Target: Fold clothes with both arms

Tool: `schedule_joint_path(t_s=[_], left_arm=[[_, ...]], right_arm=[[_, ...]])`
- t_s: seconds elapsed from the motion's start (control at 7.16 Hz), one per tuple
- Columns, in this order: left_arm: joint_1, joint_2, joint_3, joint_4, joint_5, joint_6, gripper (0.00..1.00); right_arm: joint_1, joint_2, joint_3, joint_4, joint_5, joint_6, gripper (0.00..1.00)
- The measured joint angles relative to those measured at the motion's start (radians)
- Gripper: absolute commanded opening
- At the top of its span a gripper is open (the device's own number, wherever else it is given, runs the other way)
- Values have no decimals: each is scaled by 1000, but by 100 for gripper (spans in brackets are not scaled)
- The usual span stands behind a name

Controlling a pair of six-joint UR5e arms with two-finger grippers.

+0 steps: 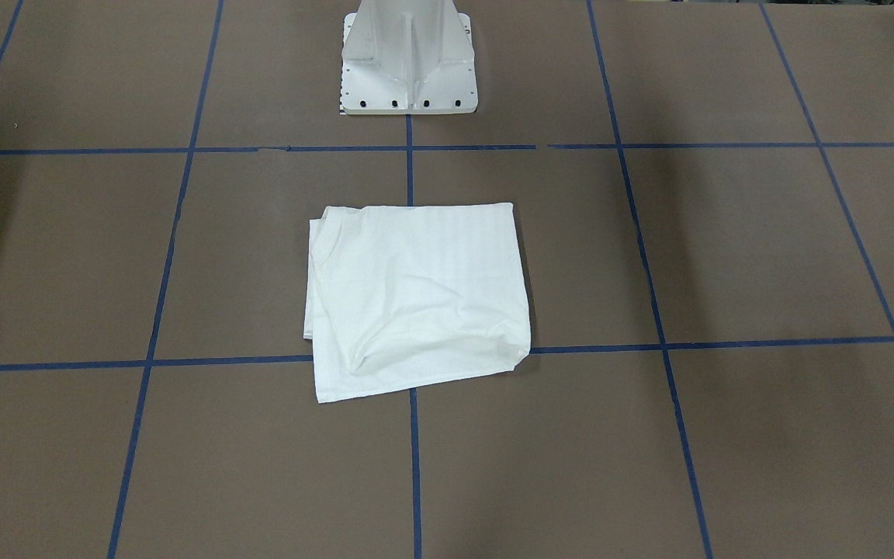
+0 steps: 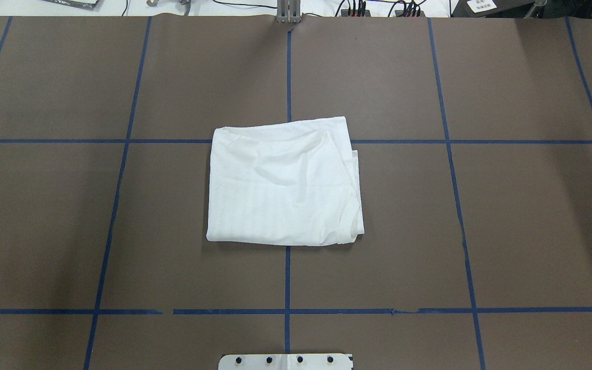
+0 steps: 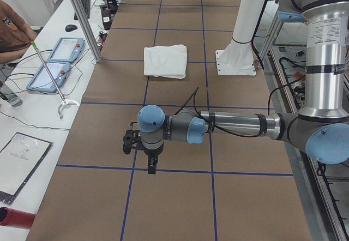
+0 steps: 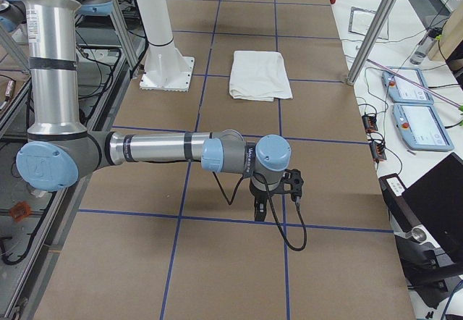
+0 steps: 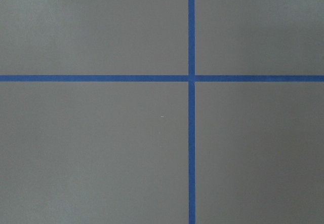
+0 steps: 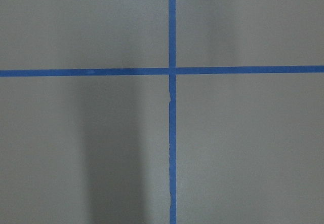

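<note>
The clothes are a single white shirt, folded into a compact rectangle at the middle of the brown table. It lies flat with nothing touching it. In the side views the shirt lies far from both arms. The left gripper hangs fingers-down over a blue tape line near the table's left end. Near the table's other end the right gripper hangs the same way. I cannot tell whether either gripper is open or shut. Both wrist views show only bare table and tape.
The white pedestal base stands behind the shirt. Blue tape lines grid the table. A side bench holds teach pendants, cables and metal posts. A person's arm rests there.
</note>
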Motion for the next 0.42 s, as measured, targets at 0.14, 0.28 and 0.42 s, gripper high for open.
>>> schedule_joint_path(t_s=[0.14,0.28,0.42], left_arm=[[0,0,0,0,0,0,99],[0,-1,0,0,0,0,99],[0,-1,0,0,0,0,99]], right_arm=[[0,0,0,0,4,1,100],[0,0,0,0,6,1,100],[0,0,0,0,6,1,100]])
